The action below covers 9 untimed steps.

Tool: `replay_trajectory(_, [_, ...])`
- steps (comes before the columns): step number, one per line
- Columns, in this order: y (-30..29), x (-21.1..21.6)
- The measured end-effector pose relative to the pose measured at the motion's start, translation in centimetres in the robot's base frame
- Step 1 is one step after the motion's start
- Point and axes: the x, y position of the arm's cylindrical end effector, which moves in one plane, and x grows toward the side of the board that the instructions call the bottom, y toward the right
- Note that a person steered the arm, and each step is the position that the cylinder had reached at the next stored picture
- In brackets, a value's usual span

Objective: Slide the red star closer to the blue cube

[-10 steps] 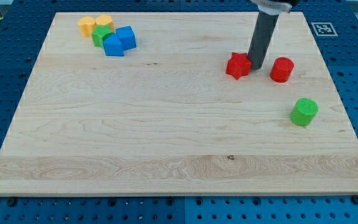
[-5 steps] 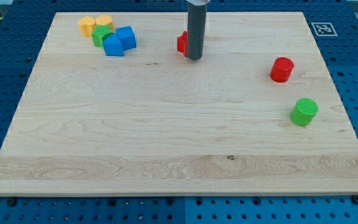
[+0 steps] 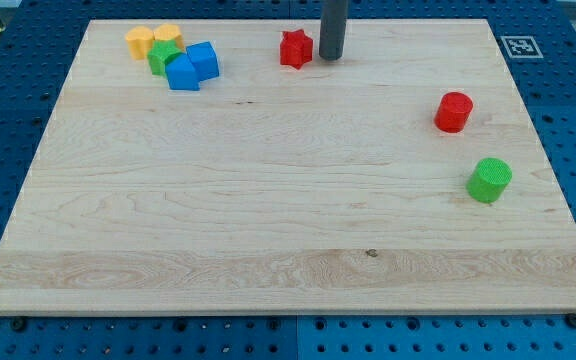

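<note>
The red star [image 3: 295, 48] lies near the view's top, a little left of the middle. My tip [image 3: 330, 57] stands just to its right, a small gap between them. The blue cube [image 3: 203, 59] sits at the view's upper left, well left of the star. It is packed in a cluster with a second blue block [image 3: 181, 73], a green block [image 3: 163, 56] and two yellow blocks [image 3: 141, 41] [image 3: 168, 35].
A red cylinder [image 3: 454, 111] stands at the view's right. A green cylinder [image 3: 489, 180] stands below it. A black-and-white marker tag [image 3: 520, 46] sits off the board's top right corner. The wooden board [image 3: 268, 220] lies on a blue pegboard.
The red star has slid from beside the red cylinder up and left toward the blue cube. My tip went with it, then drew back to the star's right.
</note>
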Motion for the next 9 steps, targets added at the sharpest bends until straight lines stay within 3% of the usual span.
replay_trajectory(3, [3.1,0.0])
replay_trajectory(6, [-8.6,-0.3])
replay_trajectory(8, [-11.3,-0.1])
replay_trajectory(9, [-2.3,2.1])
